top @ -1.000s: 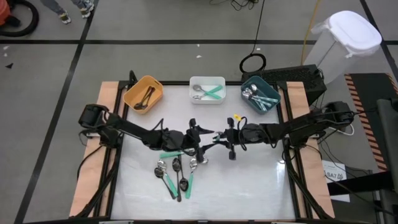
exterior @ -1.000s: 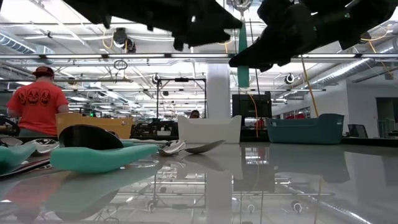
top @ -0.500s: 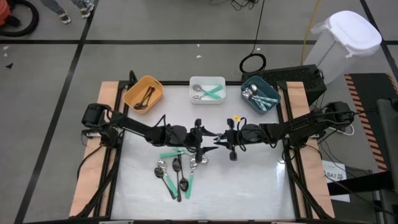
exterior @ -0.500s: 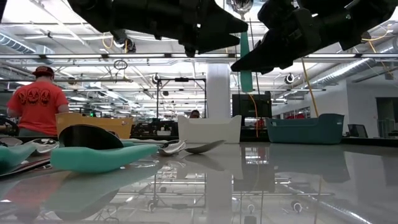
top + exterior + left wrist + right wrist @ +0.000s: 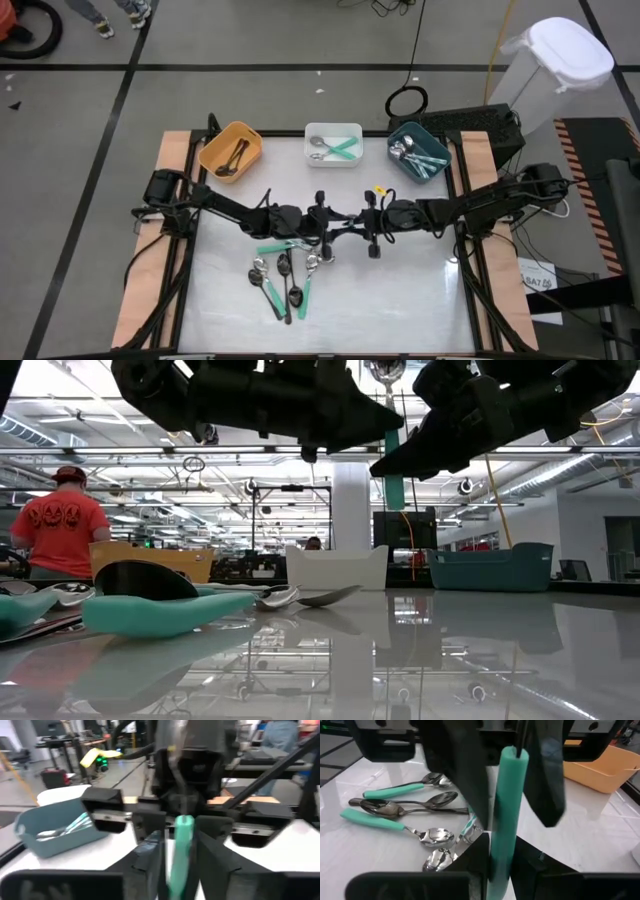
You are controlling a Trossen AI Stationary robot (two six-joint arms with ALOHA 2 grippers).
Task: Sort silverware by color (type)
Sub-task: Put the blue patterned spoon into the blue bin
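Midway over the glossy white table [image 5: 400, 290], both grippers meet on one mint-green-handled metal spoon [image 5: 504, 810].
Right gripper [image 5: 502, 852] pinches its handle; left gripper [image 5: 179, 852] seems half-closed around it, just above the loose spoon pile [image 5: 285, 275].

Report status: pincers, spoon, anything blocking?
Right pincer shut on mint-handled spoon, raised mid-table. Left pincer at the same handle, handover pose. Spoon pile lies on the table below, touched by neither.
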